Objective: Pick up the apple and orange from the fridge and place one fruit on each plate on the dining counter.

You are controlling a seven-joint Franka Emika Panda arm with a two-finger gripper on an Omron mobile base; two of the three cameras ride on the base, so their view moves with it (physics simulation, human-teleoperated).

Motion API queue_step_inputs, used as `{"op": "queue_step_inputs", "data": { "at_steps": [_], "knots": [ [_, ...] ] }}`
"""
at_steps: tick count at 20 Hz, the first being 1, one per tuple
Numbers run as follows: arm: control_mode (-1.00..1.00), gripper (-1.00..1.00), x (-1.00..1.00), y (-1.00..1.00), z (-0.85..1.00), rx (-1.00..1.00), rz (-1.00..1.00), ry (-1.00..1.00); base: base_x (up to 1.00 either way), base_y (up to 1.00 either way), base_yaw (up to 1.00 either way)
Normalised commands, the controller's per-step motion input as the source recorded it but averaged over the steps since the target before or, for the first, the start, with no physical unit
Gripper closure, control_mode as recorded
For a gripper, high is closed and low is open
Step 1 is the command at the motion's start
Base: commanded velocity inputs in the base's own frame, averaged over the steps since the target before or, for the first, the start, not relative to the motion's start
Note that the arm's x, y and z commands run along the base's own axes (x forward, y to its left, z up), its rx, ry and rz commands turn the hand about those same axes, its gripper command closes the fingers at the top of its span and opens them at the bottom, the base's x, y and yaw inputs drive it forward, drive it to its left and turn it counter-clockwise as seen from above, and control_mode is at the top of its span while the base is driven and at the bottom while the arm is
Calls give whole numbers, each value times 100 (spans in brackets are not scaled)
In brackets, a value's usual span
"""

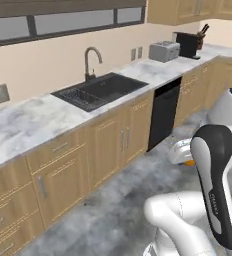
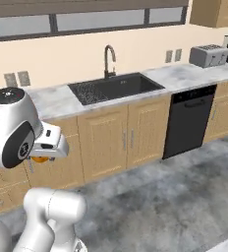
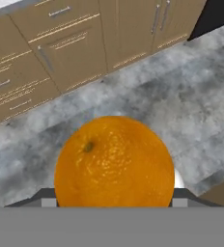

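The orange (image 3: pixel 114 161) is a bright round ball close in front of the hand camera, held above the grey floor. My gripper (image 3: pixel 114 201) is shut on it, and the fruit covers the fingertips. In the left base view a sliver of the orange (image 1: pixel 189 162) peeks from under the white hand (image 1: pixel 180 150), behind my dark forearm. From the right base view the orange (image 2: pixel 40 159) shows just below the hand (image 2: pixel 51 141). The fridge, the apple and the plates are out of view; a corner of the dining counter shows at the bottom right of the right base view.
A marble worktop (image 1: pixel 33 120) over tan wood cabinets (image 2: pixel 106 140) runs ahead, with a dark sink (image 2: pixel 113 87) and faucet (image 1: pixel 90 60). A black dishwasher (image 2: pixel 189 120) and a toaster (image 2: pixel 208 55) stand further along. Grey stone floor (image 2: pixel 175 197) lies open in front.
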Motion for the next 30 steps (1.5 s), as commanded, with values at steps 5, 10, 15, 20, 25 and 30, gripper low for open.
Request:
{"op": "queue_step_inputs", "data": {
  "at_steps": [5,10,15,20,25,30],
  "knots": [
    [100,100,0,0,0,0,0,0,72,45,-75],
    [100,100,0,0,0,0,0,0,72,45,-77],
    [100,100,0,0,0,0,0,0,77,44,-76],
    [100,100,0,0,0,0,0,0,88,41,-71],
    [100,100,0,0,0,0,0,0,100,39,-57],
    [100,100,0,0,0,0,0,0,100,56,-44]
  ]
}}
